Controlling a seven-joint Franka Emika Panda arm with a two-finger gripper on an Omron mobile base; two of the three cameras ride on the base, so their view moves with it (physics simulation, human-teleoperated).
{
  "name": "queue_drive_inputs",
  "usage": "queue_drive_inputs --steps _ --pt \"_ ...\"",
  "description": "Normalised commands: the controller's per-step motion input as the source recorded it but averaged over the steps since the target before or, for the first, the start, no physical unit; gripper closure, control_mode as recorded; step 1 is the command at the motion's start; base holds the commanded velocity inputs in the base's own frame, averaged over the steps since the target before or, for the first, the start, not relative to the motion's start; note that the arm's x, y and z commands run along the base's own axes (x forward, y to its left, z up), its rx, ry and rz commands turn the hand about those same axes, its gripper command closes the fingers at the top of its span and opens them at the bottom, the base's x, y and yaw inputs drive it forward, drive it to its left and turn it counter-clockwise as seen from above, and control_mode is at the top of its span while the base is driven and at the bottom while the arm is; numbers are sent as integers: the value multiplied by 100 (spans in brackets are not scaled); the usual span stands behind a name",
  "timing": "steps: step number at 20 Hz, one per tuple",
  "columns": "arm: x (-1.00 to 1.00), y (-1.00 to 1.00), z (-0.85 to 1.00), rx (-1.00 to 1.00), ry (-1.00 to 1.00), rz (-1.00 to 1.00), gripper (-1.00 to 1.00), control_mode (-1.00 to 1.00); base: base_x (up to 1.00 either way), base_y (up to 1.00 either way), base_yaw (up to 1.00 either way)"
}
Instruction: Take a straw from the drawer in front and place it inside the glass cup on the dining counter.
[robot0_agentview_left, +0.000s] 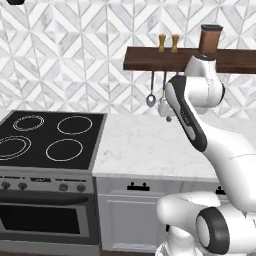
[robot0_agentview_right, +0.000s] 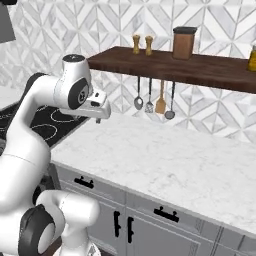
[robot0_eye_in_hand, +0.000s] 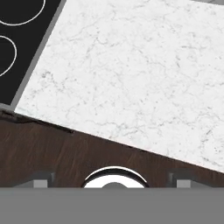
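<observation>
Below the white marble-veined counter (robot0_agentview_left: 150, 147), directly ahead of my base, sits the wide light grey drawer with its black bar handle (robot0_agentview_left: 138, 187) — closed, as far as I can judge, so the straw it should hold is hidden from me. I cannot describe how the straw looks from here. By the task's wording I expect something very light, slim and smooth, easy to roll or flick away, and likely to bend or slip if squeezed hard; I would take it near its middle, across its width, with a gentle close.

The drawer itself should slide stiffly at first. Its handle stands slightly off the flat front, which gives the jaws something to hook.

My white arm's gripper (robot0_agentview_right: 100, 111) hovers above the counter beside the black glass cooktop (robot0_agentview_left: 47, 137), well above the drawer. The hand view looks down on marble, cooktop and brown wood floor, with two grey fingertips (robot0_eye_in_hand: 40, 180) set far apart at the bottom — so the jaws stand wide and hold nothing.
</observation>
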Motion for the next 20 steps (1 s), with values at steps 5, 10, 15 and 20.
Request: queue_drive_inputs --steps 5,10,15,20 --pt "0 0 0 0 0 0 -100 100 -3 -73 57" --pt "0 0 0 0 0 0 -100 100 -14 -70 58" --pt "0 0 0 0 0 0 -100 100 -19 -62 54" --pt "0 0 0 0 0 0 -100 100 -6 -66 41"
